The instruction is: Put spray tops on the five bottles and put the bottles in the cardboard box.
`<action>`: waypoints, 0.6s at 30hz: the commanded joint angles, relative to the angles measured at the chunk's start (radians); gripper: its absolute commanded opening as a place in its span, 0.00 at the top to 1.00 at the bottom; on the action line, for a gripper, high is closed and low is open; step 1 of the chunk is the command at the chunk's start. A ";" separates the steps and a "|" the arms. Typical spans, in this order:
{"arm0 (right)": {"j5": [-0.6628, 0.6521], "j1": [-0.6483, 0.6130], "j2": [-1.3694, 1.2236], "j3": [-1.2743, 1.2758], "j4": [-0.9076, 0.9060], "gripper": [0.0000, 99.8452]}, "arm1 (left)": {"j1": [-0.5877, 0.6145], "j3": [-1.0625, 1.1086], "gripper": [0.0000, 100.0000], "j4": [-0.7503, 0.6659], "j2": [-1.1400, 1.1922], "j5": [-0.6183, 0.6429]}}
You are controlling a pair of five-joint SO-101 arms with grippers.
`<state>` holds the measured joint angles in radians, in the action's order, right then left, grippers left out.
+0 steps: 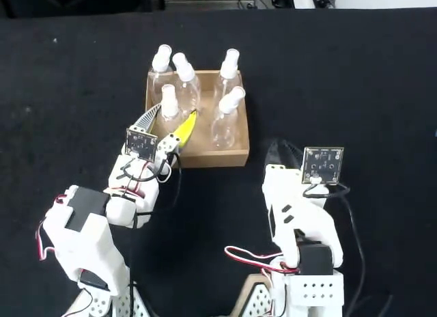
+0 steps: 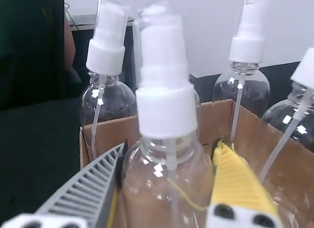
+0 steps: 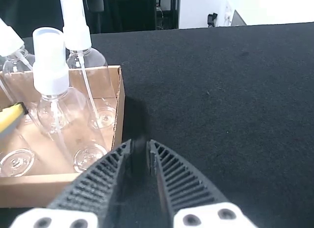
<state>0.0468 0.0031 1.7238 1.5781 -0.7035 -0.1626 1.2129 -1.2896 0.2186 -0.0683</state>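
Observation:
Five clear bottles with white spray tops stand in the cardboard box (image 1: 205, 156). My left gripper (image 1: 174, 112) reaches into the box's near left corner. Its grey finger (image 2: 93, 184) and yellow finger (image 2: 235, 179) are on either side of the front-left bottle (image 2: 164, 174), which stands upright. Behind it stand two bottles (image 1: 162, 67) (image 1: 186, 81), and to the right two others (image 1: 229, 71) (image 1: 229, 115). My right gripper (image 1: 276, 152) hangs shut and empty above the cloth beside the box's near right corner (image 3: 117, 120).
Black cloth (image 1: 341, 78) covers the table on all sides of the box. The two arm bases stand at the near edge. Dark equipment and cables line the far edge of the table.

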 commanded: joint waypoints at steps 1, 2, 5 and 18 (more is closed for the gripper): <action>0.003 0.028 0.021 -0.007 0.031 0.96 | 0.008 -0.001 0.74 -0.026 -0.015 -0.002; 0.003 0.028 0.021 -0.007 0.031 0.96 | 0.008 -0.001 0.74 -0.026 -0.015 -0.002; 0.003 0.028 0.021 -0.007 0.031 0.96 | 0.008 -0.001 0.74 -0.032 -0.017 -0.002; 0.003 0.028 0.021 -0.007 0.031 0.96 | 0.004 0.027 0.74 -0.195 -0.026 -0.003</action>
<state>0.0468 0.0031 1.7238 1.5781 -0.7035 -0.1626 1.2405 -1.4599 0.2186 -0.0698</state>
